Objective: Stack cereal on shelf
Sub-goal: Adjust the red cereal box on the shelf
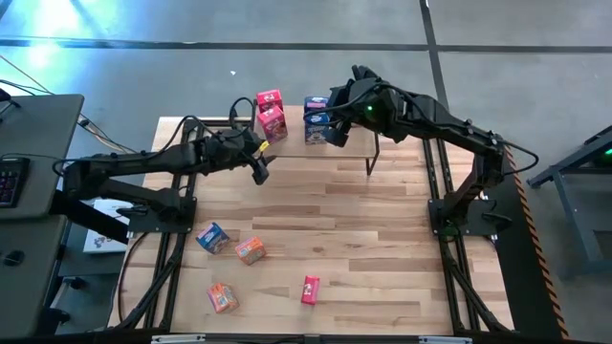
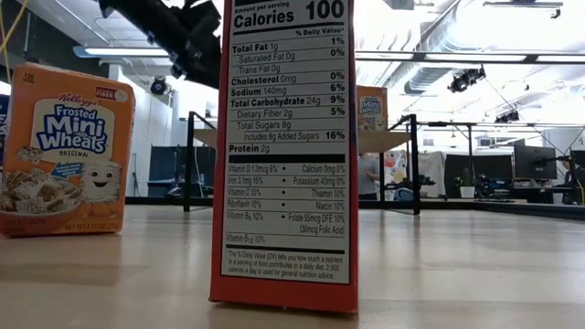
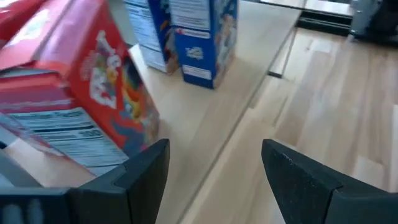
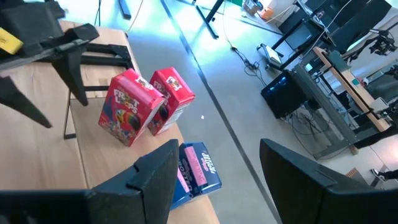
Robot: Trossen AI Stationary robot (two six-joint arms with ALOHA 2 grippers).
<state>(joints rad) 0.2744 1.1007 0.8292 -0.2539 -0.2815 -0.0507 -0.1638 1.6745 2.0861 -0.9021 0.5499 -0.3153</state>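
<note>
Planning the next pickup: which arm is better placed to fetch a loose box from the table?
Left. The left hand is open, empty and nearer the loose blue box; the right hand hangs over the stacked blue boxes.

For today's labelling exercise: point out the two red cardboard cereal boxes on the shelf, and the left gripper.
Red cardboard cereal boxes (image 4: 144,106), right wrist view, front face of the nearer box.
Left gripper (image 1: 259,164), high view, midway between its fingertips.

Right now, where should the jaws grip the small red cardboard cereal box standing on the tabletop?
Grip the upper part of the small red cardboard cereal box, across its narrower width, coming straight down from above. It stands upright on the wooden tabletop with its top free and nothing touching its sides.
</note>
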